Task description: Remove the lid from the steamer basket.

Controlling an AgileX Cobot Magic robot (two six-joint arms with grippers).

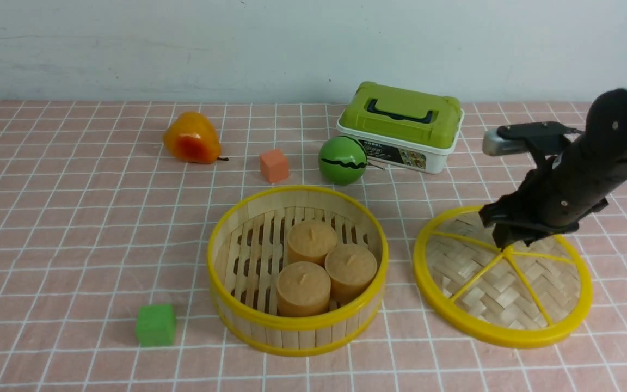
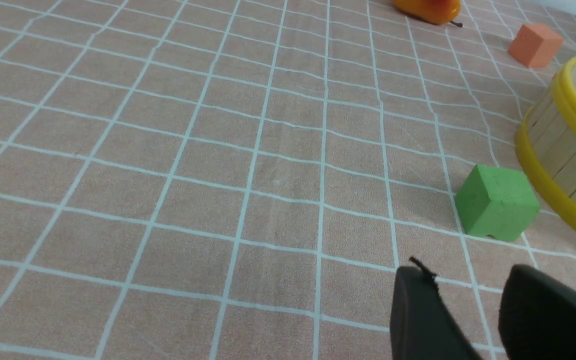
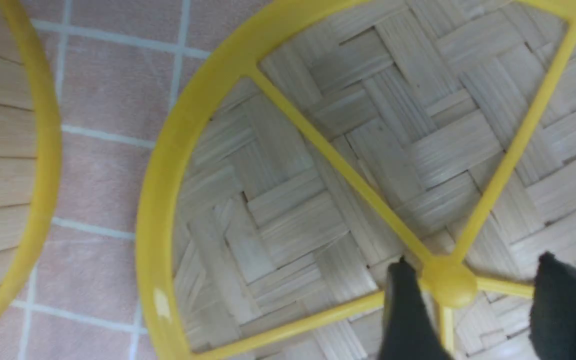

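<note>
The steamer basket (image 1: 240, 316) stands uncovered at the table's middle, with three tan round cakes (image 1: 324, 267) inside. The lid (image 1: 509, 288) lies flat on the cloth just right of the basket, spokes up. My right gripper (image 1: 504, 239) is low over the lid's hub (image 3: 450, 285). It is open, with the hub between its jaws in the right wrist view (image 3: 473, 262), where the lid (image 3: 293, 210) and the basket's rim (image 3: 43, 150) also show. My left gripper (image 2: 465, 272) is open and empty above bare cloth, out of the front view. The basket's side (image 2: 563, 90) shows near it.
A green cube (image 1: 155, 325) sits left of the basket and close to my left gripper (image 2: 495, 202). Behind the basket are an orange cube (image 1: 274, 165), a green striped ball (image 1: 342, 160), an orange pear (image 1: 191, 139) and a green-and-white box (image 1: 400, 125).
</note>
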